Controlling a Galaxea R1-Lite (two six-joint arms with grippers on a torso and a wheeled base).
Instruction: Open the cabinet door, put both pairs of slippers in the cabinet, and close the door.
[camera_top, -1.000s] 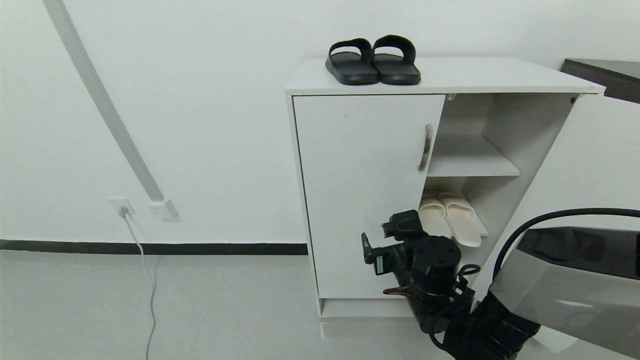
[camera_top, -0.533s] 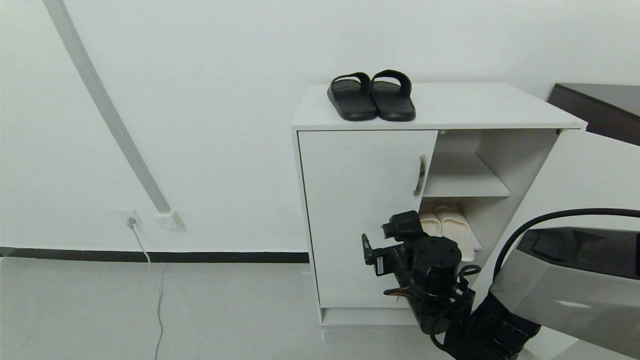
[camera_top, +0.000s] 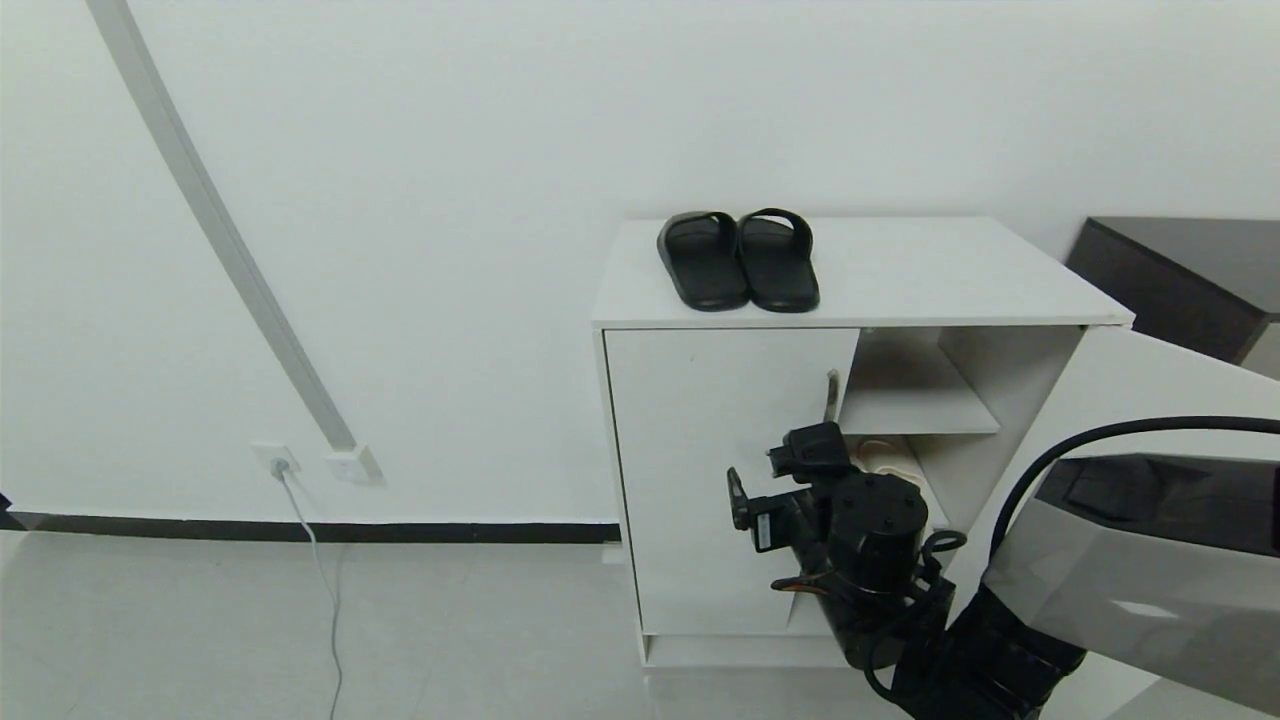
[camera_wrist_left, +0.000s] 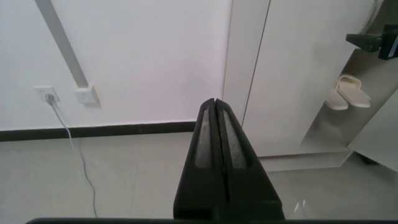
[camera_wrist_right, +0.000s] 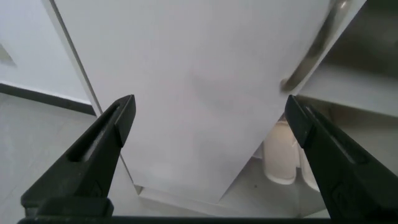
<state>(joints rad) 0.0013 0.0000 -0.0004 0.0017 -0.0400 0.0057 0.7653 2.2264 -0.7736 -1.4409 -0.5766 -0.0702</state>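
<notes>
White cabinet (camera_top: 880, 290) against wall, open floor (camera_top: 150, 630) to its left. Right door (camera_top: 1150, 390) swung wide, left door (camera_top: 720, 470) closed. Black slippers (camera_top: 738, 260) paired on cabinet top, left half. Cream slippers (camera_wrist_left: 350, 91) on lower shelf inside. Right end effector (camera_wrist_right: 208, 106) spread wide before left door. Left end effector (camera_wrist_left: 215, 109) pressed closed, empty.

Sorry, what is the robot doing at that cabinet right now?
It is putting slippers away. The right door of the cabinet stands open, and the cream slippers lie inside it. The black slippers sit on the cabinet top. The right gripper, open, faces the shut left door near its handle; the left gripper is shut, empty.
</notes>
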